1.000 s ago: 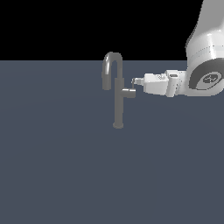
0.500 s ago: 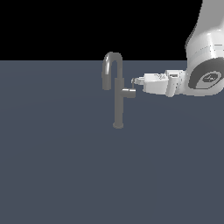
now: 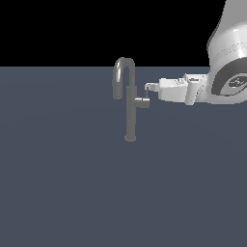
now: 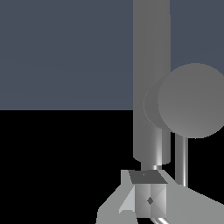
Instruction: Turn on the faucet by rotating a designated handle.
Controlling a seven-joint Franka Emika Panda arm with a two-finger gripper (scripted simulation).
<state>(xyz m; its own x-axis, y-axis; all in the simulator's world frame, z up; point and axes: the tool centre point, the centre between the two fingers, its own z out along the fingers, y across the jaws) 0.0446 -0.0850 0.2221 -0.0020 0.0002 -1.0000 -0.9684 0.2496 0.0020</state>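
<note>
The faucet is a slim grey column with a gooseneck spout, standing on a small round base on the dark floor. The handle is a short stub on the column's side toward the exterior view's right, with a thin lever rising from its end. My gripper reaches in from the exterior view's right, its tips at the top of the lever, touching or nearly so. In the wrist view the column, the handle's round end and the lever fill the picture, and my fingertips are pressed together, holding nothing.
The white arm stretches in from the exterior view's right at handle height. The flat dark grey floor spreads around the faucet's base.
My gripper has crept slightly upward beside the handle's lever. The faucet and handle show no clear movement.
</note>
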